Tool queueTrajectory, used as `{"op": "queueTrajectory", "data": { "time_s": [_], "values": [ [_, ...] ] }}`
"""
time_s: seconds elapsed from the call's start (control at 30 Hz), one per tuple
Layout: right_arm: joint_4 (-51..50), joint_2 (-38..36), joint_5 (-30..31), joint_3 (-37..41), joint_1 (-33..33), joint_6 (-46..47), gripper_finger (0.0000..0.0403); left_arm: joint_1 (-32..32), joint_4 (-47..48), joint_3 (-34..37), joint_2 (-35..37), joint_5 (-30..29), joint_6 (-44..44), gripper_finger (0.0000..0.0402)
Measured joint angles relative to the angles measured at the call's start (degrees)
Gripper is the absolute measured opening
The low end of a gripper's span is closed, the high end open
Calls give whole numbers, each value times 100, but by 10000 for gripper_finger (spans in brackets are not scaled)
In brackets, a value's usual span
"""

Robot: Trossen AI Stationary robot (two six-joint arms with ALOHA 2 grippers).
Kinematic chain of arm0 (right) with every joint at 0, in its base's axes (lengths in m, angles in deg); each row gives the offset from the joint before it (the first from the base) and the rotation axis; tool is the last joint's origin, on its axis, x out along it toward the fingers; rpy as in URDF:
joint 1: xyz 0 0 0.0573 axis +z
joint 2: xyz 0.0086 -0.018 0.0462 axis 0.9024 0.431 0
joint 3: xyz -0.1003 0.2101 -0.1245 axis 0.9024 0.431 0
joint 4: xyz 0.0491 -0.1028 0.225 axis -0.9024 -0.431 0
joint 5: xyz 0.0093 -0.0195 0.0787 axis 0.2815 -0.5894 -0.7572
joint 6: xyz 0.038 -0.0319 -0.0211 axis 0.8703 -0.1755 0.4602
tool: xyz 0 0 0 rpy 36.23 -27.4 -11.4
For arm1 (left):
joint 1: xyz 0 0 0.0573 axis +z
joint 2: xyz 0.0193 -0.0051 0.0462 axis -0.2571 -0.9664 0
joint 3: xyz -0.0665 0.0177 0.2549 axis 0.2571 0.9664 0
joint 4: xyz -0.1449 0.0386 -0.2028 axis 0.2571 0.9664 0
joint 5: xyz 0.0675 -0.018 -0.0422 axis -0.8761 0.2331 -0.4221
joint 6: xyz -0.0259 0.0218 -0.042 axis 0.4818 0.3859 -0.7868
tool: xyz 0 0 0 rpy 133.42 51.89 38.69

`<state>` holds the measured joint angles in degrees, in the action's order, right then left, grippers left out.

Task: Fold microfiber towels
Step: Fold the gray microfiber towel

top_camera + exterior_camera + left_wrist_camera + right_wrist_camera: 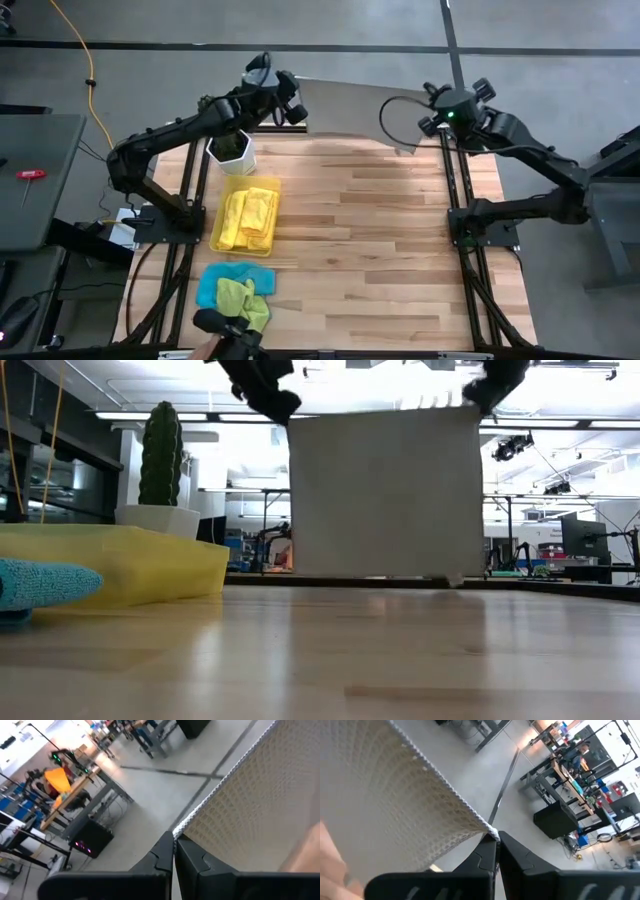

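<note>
Above the table's (400, 250) far edge, the left hand (297, 110) and right hand (432, 118) each pinch a top corner of the grey towel (385, 495), which hangs flat between them.

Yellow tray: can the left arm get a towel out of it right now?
Probably not: the left pincer is shut on a corner of the grey towel, held up with the right pincer. The tray lies uncovered below.

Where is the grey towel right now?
The grey towel hangs in the air over the table's far edge, stretched between the left gripper and right gripper, right of the cactus pot.
</note>
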<state>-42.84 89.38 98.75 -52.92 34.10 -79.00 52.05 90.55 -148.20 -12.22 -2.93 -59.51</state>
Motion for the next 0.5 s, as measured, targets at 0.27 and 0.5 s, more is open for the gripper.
{"op": "queueTrajectory", "data": {
  "time_s": [0.27, 0.5],
  "values": [
    [1093, -307, -58, 1272, -5, -650, 0, -99, -242, 689, -2, -10, 71, 0],
    [859, -783, -589, 1957, 358, -17, 0, -554, -93, 1403, 122, -1, -379, 0]
  ]
}}
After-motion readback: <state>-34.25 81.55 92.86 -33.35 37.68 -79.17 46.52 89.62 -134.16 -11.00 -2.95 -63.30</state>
